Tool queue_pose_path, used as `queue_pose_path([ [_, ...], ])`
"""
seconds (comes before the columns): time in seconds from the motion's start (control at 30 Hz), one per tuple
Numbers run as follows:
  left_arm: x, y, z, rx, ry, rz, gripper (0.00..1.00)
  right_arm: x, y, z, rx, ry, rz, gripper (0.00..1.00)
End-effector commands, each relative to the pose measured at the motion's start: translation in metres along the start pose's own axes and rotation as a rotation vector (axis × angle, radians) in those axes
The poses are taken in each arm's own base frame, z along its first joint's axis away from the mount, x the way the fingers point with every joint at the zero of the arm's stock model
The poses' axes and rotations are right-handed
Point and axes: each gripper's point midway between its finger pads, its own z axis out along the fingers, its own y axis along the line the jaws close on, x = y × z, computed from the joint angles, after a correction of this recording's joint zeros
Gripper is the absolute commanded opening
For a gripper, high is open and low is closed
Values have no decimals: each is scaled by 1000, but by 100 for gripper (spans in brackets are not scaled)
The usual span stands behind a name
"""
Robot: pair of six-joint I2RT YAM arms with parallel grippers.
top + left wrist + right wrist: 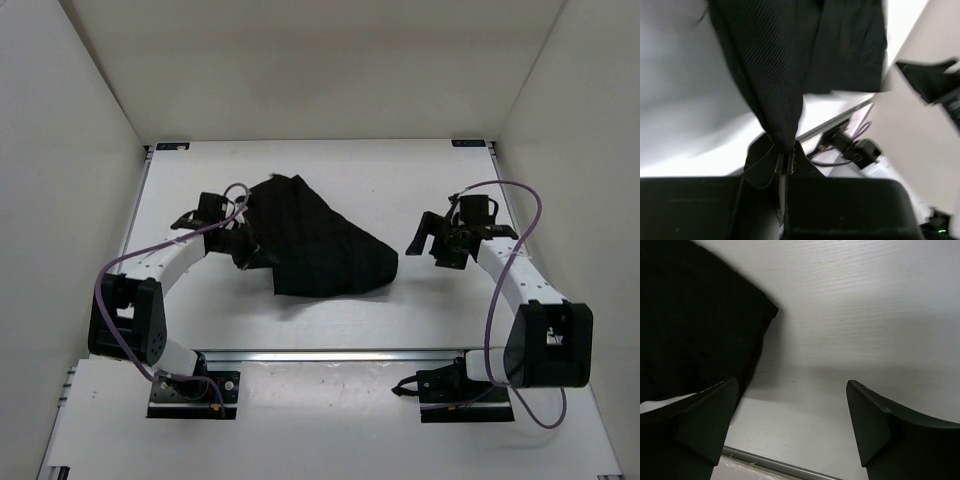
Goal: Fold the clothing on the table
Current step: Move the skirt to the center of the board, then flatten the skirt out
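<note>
Top external view shows the clothing (325, 245) as a crumpled black wedge on the table (420, 170), around the middle and nearer the left arm than the right. It looks thin, soft and light. It sags into loose folds and holds no shape of its own, so any part that is lifted will probably hang and trail the rest across the surface. The fine ribbed weave should give the pads some bite, and nothing about it seems fragile. A corner or hem is the sensible place to take hold, since a pinch in the middle would likely gather several layers and spoil a clean fold.

The left gripper (787, 162) is closed on a gathered ridge at the near left edge of the cloth, and the fabric runs taut away from its jaws. The right gripper (792, 400) stands wide open with nothing between its fingers. It hovers over bare table just beside the garment's right-hand corner without touching it, and that corner looks like the natural second hold.
</note>
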Motion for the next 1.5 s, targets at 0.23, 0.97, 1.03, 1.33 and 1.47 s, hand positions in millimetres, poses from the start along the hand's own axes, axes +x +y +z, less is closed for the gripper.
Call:
queue_pose_path([
  [0.23,44,44,4,-26,29,51,0,-4,47,36,-111,31,117,79],
  [0.97,23,6,-7,72,-76,15,0,42,78,33,-90,206,-7,0],
  [1.03,-21,-54,-23,190,-168,69,0,-3,108,17,-193,94,-39,0],
  [1.33,-153,-186,-88,395,-441,167,0,-158,195,-85,-400,-366,-242,0],
  [1.47,-144,-152,-89,390,-453,133,0,-133,182,-80,-425,-330,-250,0],
])
